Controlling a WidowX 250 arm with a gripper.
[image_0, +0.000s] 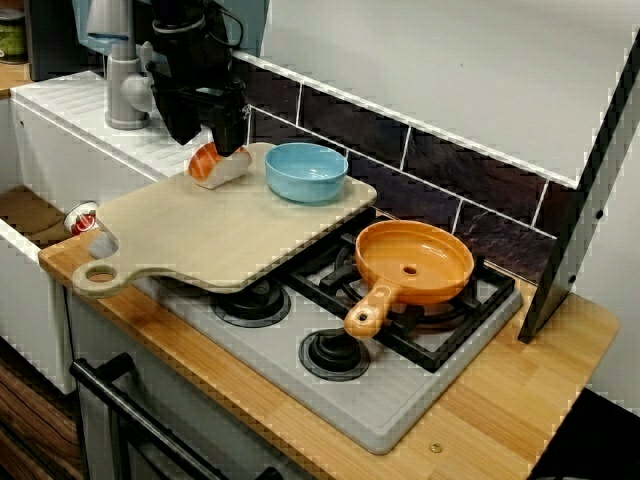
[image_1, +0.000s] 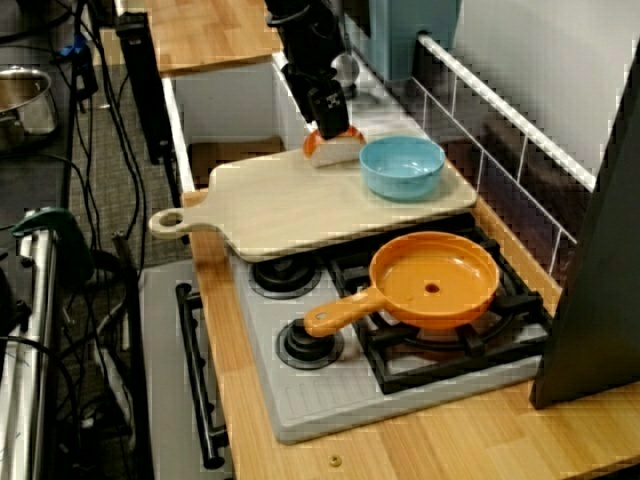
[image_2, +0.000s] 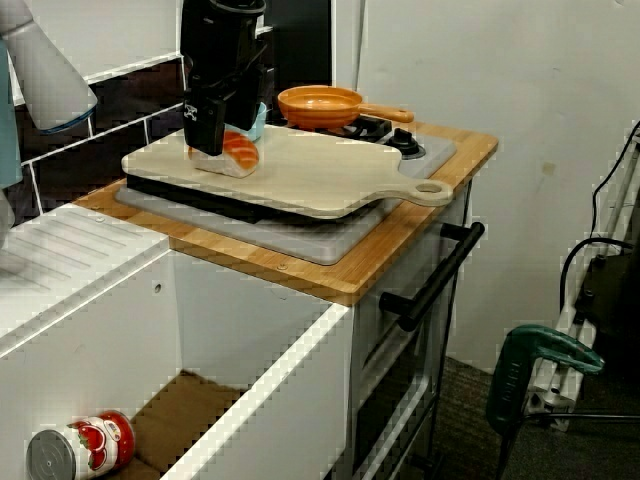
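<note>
Seen from the front, a tomato can (image_0: 82, 217) lies in the sink (image_0: 25, 212) at far left. Next comes the cutting board (image_0: 190, 235), laid over the left burners of the stove (image_0: 400, 400). Near its back edge the gripper (image_0: 228, 143) stands right down over a salmon sushi (image_0: 213, 167) (which rests on the board). Whether the fingers are clamped on it I cannot tell. Just to the right sits a blue bowl (image_0: 306, 172), also on the board. Then comes an orange pan (image_0: 414, 262) on a right burner.
</note>
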